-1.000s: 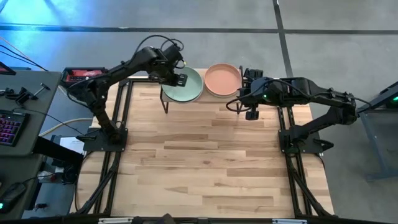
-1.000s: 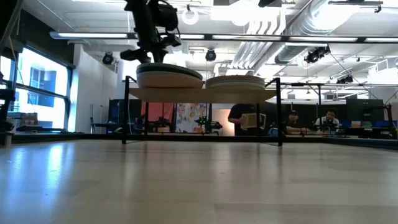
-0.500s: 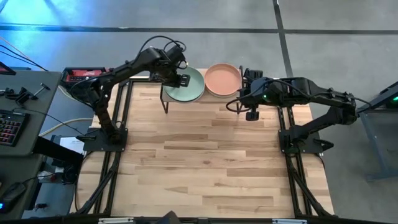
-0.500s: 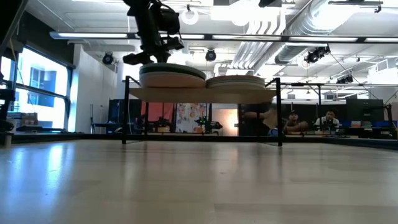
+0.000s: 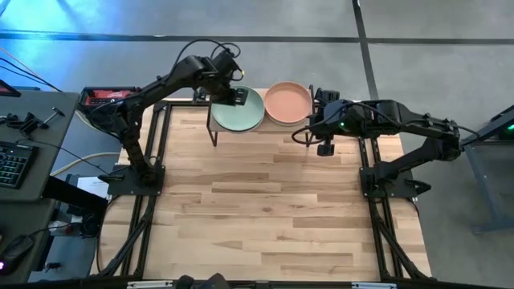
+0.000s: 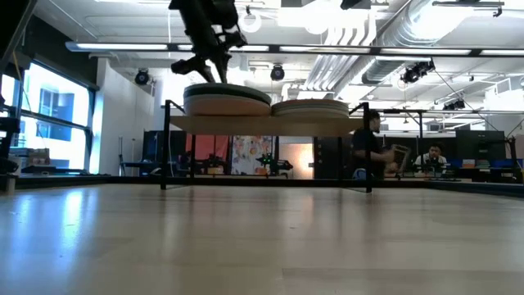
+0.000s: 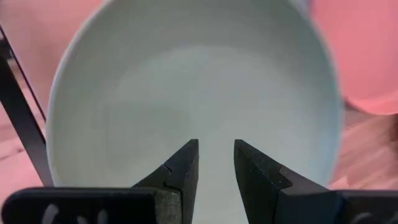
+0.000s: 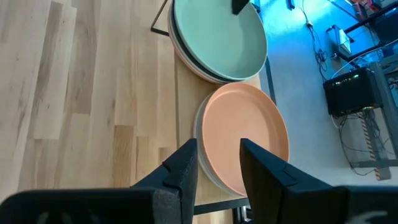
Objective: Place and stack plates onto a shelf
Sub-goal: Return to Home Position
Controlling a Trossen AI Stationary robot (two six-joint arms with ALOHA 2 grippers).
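Note:
The shelf (image 6: 262, 124) stands at the table's far edge on thin black legs and carries two plate stacks. A pale green plate (image 5: 238, 109) tops the left stack (image 6: 227, 99), a peach plate (image 5: 287, 103) the right stack (image 6: 311, 107). My left gripper (image 7: 216, 146) hovers just over the green plate (image 7: 186, 93), slightly open and holding nothing; the low view shows it above the stack (image 6: 218, 72). My right gripper (image 8: 219, 146) is open and empty, above the table just right of the shelf (image 5: 325, 143), looking down on the peach plate (image 8: 245, 137).
The wooden tabletop (image 5: 265, 209) spreads from the shelf to the near edge. Black frame rails run along both sides (image 5: 148, 201). A desk with a keyboard (image 5: 10, 164) stands left of the table. People (image 6: 372, 146) move in the room beyond.
My left gripper has risen off the green plate and drawn a little toward the table's far edge. The top of the left stack has shifted slightly to the right and now sits still. My right arm has kept still.

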